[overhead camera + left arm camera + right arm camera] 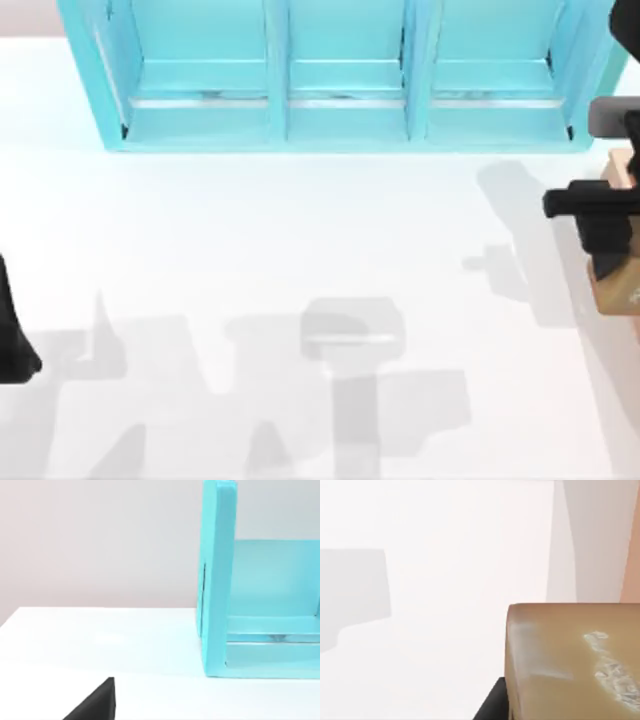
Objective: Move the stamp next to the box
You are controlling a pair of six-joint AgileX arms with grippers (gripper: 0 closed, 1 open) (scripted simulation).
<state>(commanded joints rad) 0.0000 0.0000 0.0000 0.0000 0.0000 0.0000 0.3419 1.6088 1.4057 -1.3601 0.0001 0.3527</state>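
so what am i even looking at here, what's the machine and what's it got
These are three camera views of a simulated two-armed AgileX robot at a white table. The top view looks down at a slant; the other two come from cameras on each arm's wrist.

At the back stands a big turquoise shelf unit, whose left end the left wrist view shows from the front. The left gripper is parked at the table's left edge.

The right gripper is working at the right edge. It appears to hold the stamp, a small tan-brown block; the right wrist view shows it close up with a whitish pattern. Just beyond it sits the peach-tan box, cut off by the picture's edge.
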